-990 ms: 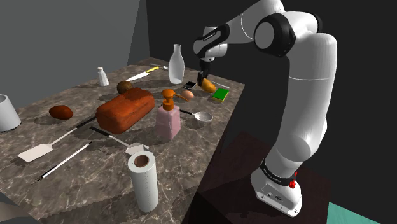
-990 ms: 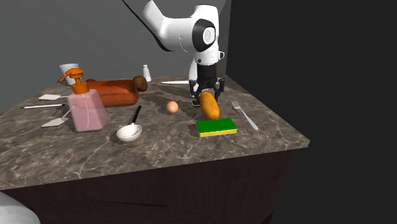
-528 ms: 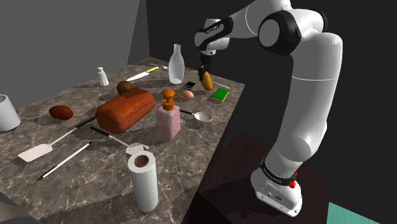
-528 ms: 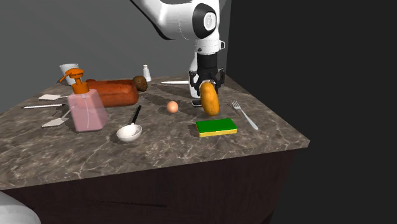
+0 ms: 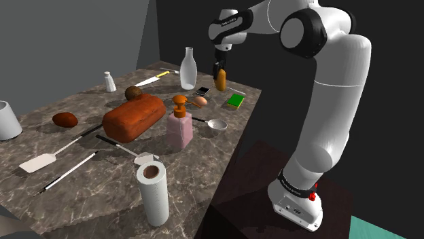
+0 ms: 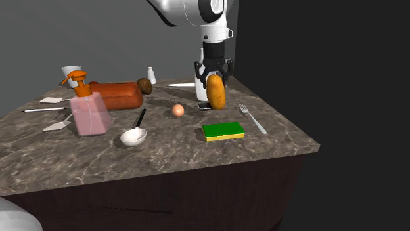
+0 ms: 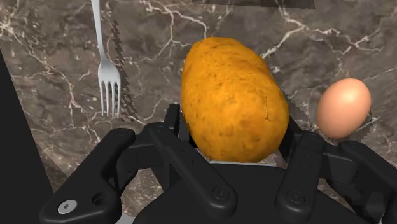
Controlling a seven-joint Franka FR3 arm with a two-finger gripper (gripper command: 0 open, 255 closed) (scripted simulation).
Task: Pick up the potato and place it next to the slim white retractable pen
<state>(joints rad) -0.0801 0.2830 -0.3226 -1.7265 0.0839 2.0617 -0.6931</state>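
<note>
Gripper (image 6: pixel 213 75) clamped on the potato (image 6: pixel 215 93), held clear of the desk (image 6: pixel 164 157).
The rough, oblong orange-brown potato hangs upright, above and just behind the green-and-yellow sponge (image 6: pixel 223 131) in the second exterior view; a metal fork (image 6: pixel 253 119) lies beside the sponge, a smooth egg (image 6: pixel 178 110) near it on veined dark marble.

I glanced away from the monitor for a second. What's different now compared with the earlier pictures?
The gripper, shut on the potato, lifted it higher above the table, and the potato swung from tilted to hanging upright. The green sponge, fork, egg and soap bottle stayed put.
</note>
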